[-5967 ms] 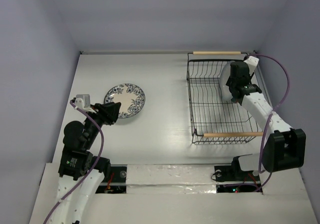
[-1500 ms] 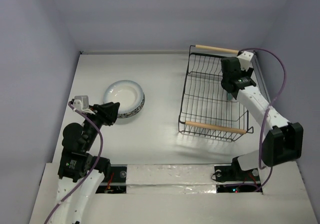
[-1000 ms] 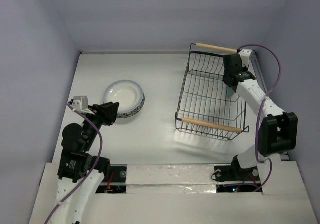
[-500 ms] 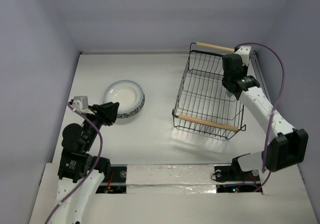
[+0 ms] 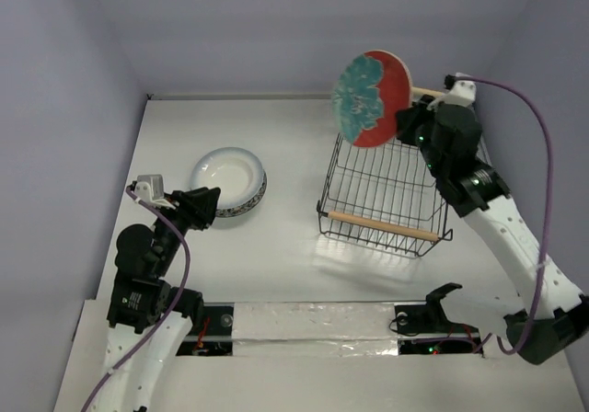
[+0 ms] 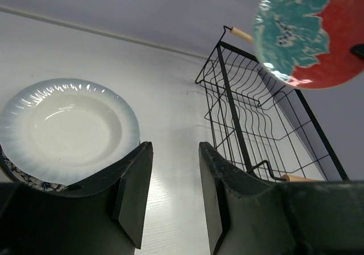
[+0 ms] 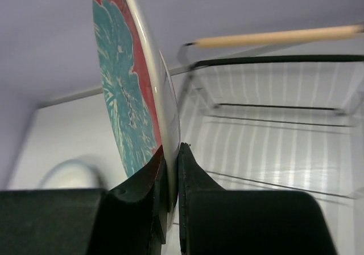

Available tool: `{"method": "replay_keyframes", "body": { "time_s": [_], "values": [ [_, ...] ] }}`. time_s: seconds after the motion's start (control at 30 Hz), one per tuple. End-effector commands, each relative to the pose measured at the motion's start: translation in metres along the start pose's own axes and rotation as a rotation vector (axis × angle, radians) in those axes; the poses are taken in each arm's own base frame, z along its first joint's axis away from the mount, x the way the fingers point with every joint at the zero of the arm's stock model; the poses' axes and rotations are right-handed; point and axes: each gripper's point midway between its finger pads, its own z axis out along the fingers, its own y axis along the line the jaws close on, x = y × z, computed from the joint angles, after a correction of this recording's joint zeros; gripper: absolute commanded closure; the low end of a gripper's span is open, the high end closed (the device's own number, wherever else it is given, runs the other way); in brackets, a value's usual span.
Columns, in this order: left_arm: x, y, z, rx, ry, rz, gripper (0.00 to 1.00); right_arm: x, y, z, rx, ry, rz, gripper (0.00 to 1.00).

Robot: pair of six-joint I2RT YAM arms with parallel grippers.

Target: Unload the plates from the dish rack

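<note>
Black wire rectangular dish rack (image 5: 382, 187) with light wooden rod handles sits skewed on the right half of the white table (image 5: 294, 136). Above its far left corner, off the wires, the round red plate with teal flowers (image 5: 373, 99) stands on edge in the air, its rim pinched between the right gripper (image 7: 170, 175) fingers. On the table's left side a plain pale round plate (image 5: 228, 175) lies nested on a white plate with blue floral rim (image 5: 259, 195). The left gripper (image 6: 170, 192) hovers just beside that stack, fingers spread, holding nothing. Lavender walls (image 5: 276, 26) enclose the table.
</note>
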Motion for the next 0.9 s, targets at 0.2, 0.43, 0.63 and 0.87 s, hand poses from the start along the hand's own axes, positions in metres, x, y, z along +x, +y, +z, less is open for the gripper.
{"method": "replay_keyframes", "body": {
  "time_s": [0.2,0.43,0.63,0.87],
  "values": [
    [-0.011,-0.001,0.001,-0.007,-0.034,0.004,0.50,0.055,0.234,0.026,-0.679,0.163,0.324,1.00],
    [-0.021,0.005,-0.006,-0.051,-0.082,0.002,0.49,0.135,0.299,0.049,-0.748,0.371,0.388,1.00],
    [-0.019,0.004,-0.004,-0.038,-0.071,0.004,0.48,0.196,0.318,0.067,-0.747,0.496,0.462,1.00],
    [-0.018,0.002,-0.004,-0.028,-0.069,0.003,0.48,0.238,0.318,0.085,-0.697,0.570,0.523,0.99]
  ]
}}
